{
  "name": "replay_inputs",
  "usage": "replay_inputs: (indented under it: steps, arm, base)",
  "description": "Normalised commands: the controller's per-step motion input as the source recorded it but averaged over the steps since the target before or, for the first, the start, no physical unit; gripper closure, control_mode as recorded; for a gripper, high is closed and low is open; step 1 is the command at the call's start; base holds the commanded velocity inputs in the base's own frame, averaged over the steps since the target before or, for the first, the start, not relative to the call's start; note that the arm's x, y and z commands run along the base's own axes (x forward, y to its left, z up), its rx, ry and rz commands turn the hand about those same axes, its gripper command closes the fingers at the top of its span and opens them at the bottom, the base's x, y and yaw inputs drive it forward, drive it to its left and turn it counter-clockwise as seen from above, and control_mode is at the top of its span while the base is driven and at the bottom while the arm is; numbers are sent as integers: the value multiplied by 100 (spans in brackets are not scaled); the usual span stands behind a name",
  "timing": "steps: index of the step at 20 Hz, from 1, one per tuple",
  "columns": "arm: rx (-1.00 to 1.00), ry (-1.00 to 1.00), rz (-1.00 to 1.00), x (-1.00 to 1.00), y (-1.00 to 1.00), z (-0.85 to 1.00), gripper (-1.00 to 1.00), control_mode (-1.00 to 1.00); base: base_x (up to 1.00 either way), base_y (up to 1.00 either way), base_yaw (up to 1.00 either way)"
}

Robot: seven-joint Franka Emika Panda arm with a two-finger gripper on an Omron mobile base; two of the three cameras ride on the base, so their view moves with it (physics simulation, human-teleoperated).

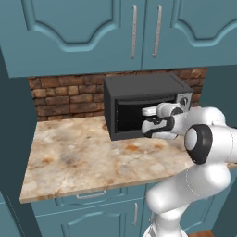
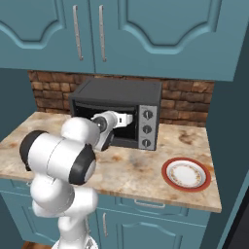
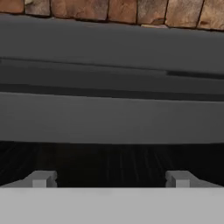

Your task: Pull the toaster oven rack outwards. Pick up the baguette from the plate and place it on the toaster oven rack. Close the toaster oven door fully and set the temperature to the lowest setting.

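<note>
The black toaster oven (image 1: 139, 88) (image 2: 116, 95) stands against the brick wall. My gripper (image 1: 147, 119) (image 2: 127, 121) (image 3: 110, 179) is level with its dark front and close to it. The jaws are open, with nothing between the fingertips (image 3: 41, 179). In the hand view, thin lines in the dark area below the oven's grey top frame (image 3: 109, 118) look like the toaster oven rack (image 3: 109, 164). My hand hides how the toaster oven door stands. The plate (image 2: 168, 182), white with an orange-red rim, is bare. The baguette is hidden.
The silver control panel (image 2: 147, 129) with three knobs is on the oven's right side. The marble counter (image 1: 83, 157) stretches left of the oven and ends at a front edge. Teal cabinets (image 1: 92, 28) hang overhead, and a teal wall (image 2: 228, 121) closes the right end.
</note>
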Motion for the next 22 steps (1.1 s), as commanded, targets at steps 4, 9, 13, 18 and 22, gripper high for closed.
replay_inputs:
  steps: [4, 9, 13, 18, 22]
  arm:
    - [0, 0, 0, -49, -1, 46, -100, -100]
    - [0, 10, 4, -62, -9, 48, -100, -100]
    - [0, 13, 3, -7, -50, 56, -100, -100]
    - [1, 15, 0, 0, -83, 61, -100, -100]
    - [4, 6, 0, -8, -78, 11, -100, -100]
  base:
    - [0, 0, 0]
    - [0, 0, 0]
    - [0, 0, 0]
    - [0, 0, 0]
    - [0, 0, 0]
